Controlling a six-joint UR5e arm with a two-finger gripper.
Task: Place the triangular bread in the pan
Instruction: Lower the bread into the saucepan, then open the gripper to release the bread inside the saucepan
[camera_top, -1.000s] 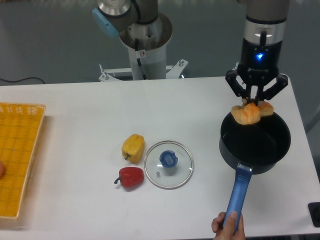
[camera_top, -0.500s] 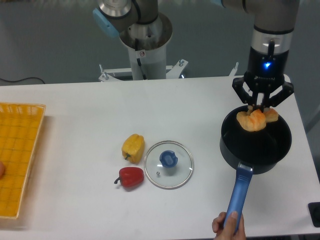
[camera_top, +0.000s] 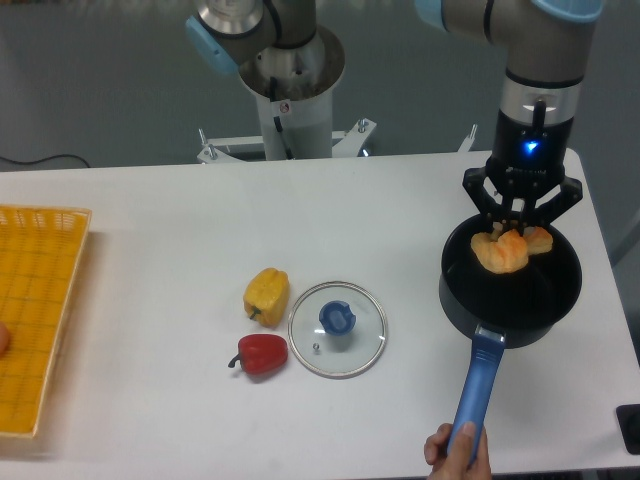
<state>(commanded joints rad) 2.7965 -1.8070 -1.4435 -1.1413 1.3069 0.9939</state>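
Observation:
The triangular bread (camera_top: 503, 253) is a glossy golden-orange pastry, seen against the mouth of the black pan (camera_top: 470, 305) at the table's right side. My gripper (camera_top: 519, 228) points down at a slant over the pan's far half and is shut on the bread's top. I cannot tell how high the bread is held or whether it touches the pan's bottom. The pan's blue handle (camera_top: 477, 380) points toward the table's front edge.
A human hand (camera_top: 455, 450) holds the end of the pan handle. A glass lid with a blue knob (camera_top: 337, 322), a yellow bell pepper (camera_top: 266, 295) and a red pepper (camera_top: 262, 354) lie mid-table. A yellow basket (camera_top: 40, 300) stands at the left edge.
My gripper has moved down with the bread. The pan and the hand have stayed in place.

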